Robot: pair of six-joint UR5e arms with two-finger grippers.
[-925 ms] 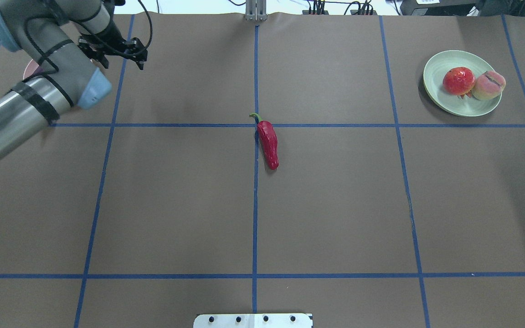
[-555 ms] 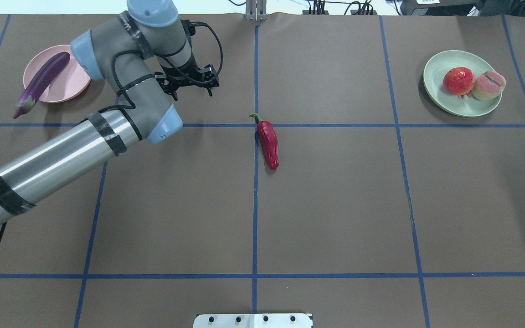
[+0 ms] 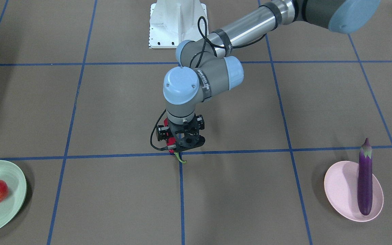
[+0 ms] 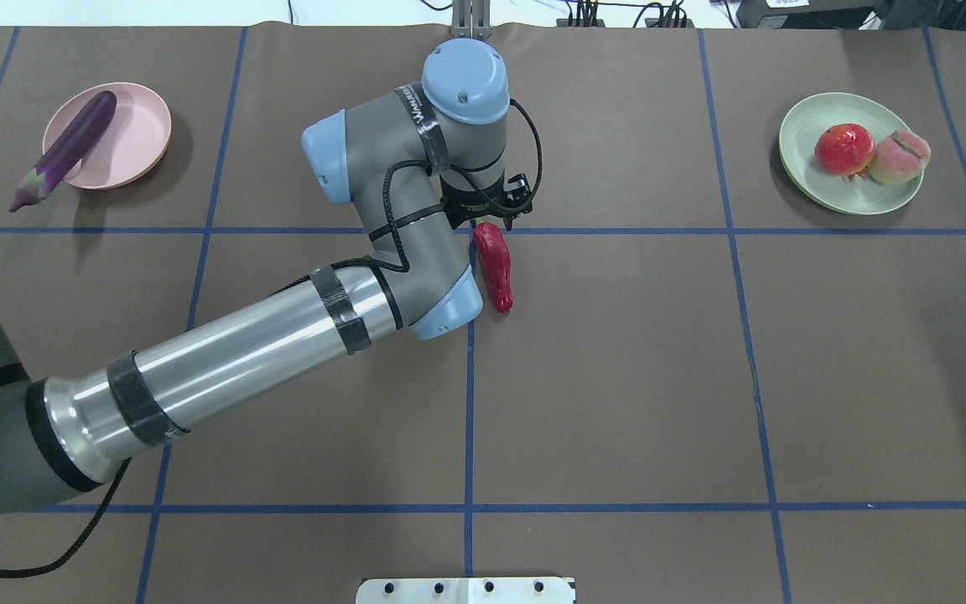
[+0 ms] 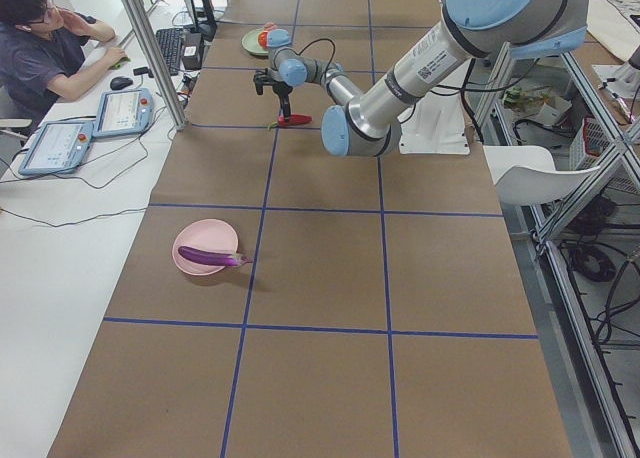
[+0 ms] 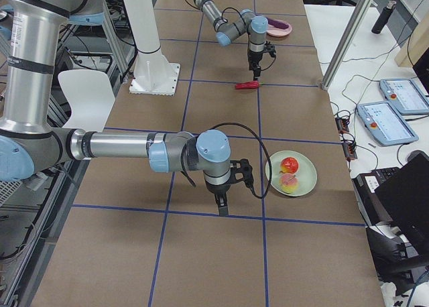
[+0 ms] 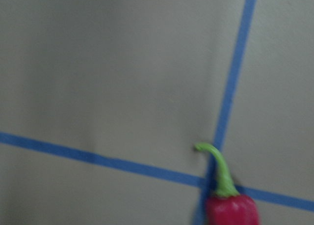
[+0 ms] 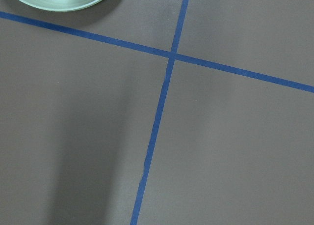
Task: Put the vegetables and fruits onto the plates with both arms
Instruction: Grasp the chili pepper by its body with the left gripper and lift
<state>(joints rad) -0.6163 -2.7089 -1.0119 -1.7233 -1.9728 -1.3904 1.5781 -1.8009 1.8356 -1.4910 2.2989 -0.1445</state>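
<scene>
The red chili pepper (image 4: 495, 268) lies at the table's centre on a blue tape crossing. It also shows low in the left wrist view (image 7: 230, 210). My left gripper (image 4: 480, 220) hangs over its green stem end (image 3: 181, 159), jaws apart and empty. The purple eggplant (image 4: 64, 151) lies across the pink plate (image 4: 135, 138), its cap past the rim. The red-orange fruit (image 4: 843, 148) and the peach-like fruit (image 4: 898, 157) sit on the mint green plate (image 4: 810, 180). My right gripper (image 6: 222, 206) shows only in the exterior right view, near that plate; I cannot tell whether it is open or closed.
The white robot base (image 3: 177, 23) stands at the table's near-robot edge. Blue tape lines grid the brown table. An operator (image 5: 40, 48) sits at a side desk with pendants, off the table.
My left arm swung right from the pink plate to the chili's stem end. The eggplant stays on the pink plate.
</scene>
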